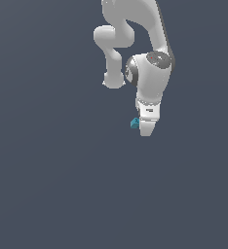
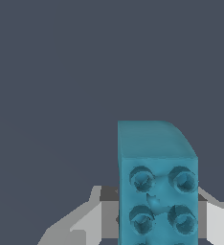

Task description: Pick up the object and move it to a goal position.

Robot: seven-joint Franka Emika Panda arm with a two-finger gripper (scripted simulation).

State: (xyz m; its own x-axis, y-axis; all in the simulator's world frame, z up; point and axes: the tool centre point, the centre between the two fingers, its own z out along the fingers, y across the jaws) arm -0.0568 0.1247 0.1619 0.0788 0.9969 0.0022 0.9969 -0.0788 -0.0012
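Observation:
The object [image 2: 157,182] is a small teal-blue block with round studs on one face, and it fills the near part of the wrist view. My gripper [image 2: 154,217] is shut on the object, with a grey finger [image 2: 87,222] on one side and the other finger's pad tight against the opposite side. In the exterior view the object [image 1: 134,123] pokes out on the exterior view's left of the white gripper [image 1: 146,127], which points downward below the arm's wrist. Most of the block is hidden behind the fingers there.
The white arm [image 1: 150,73] reaches down from the top of the exterior view. Around it lies a plain dark grey surface [image 1: 62,185] with no other objects, edges or markers showing.

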